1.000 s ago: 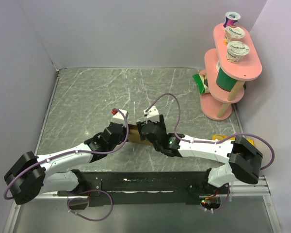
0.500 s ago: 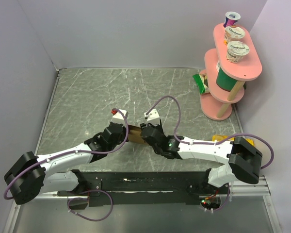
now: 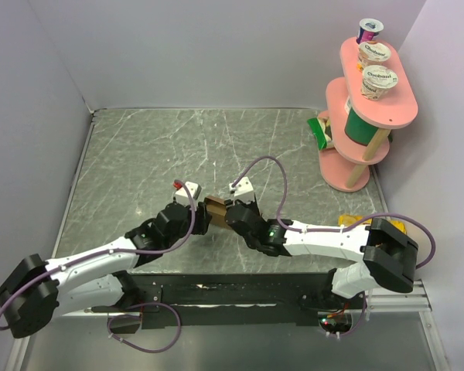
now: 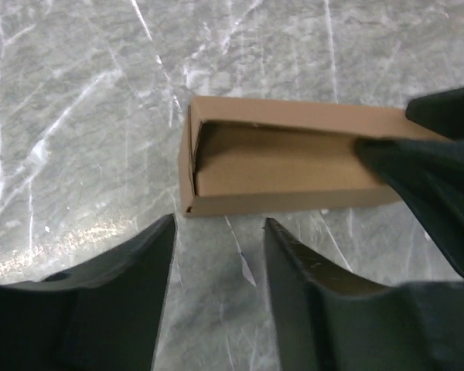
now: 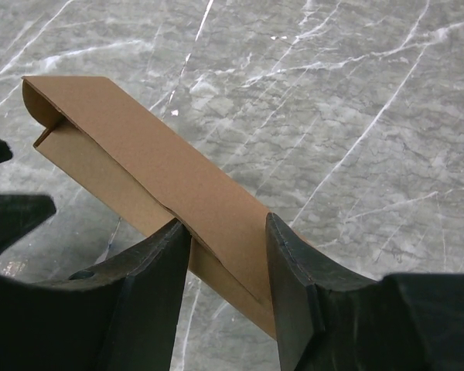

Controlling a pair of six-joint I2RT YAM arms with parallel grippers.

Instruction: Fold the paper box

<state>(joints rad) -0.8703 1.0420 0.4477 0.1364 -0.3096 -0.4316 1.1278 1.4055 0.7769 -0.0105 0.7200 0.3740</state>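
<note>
The paper box (image 3: 215, 209) is a slim brown cardboard sleeve with an open end, held just above the marble table between the two arms. My right gripper (image 5: 226, 224) is shut on the paper box (image 5: 162, 170), one finger on each long side. In the left wrist view my left gripper (image 4: 220, 224) stands open a little short of the box (image 4: 286, 166), with only table between its fingers. The right gripper's dark fingers (image 4: 441, 178) cover the box's far end there. From above, the left gripper (image 3: 197, 207) sits just left of the box and the right gripper (image 3: 230, 213) just right of it.
A pink three-tier stand (image 3: 369, 85) with yoghurt cups and a green can stands at the back right, with a green packet (image 3: 319, 130) leaning at its foot. A yellow object (image 3: 348, 220) lies behind the right arm. Grey walls enclose the table on three sides.
The left gripper has opened, let go of the box and drawn back towards the lower left. The right gripper has closed onto the box and now holds it alone.
</note>
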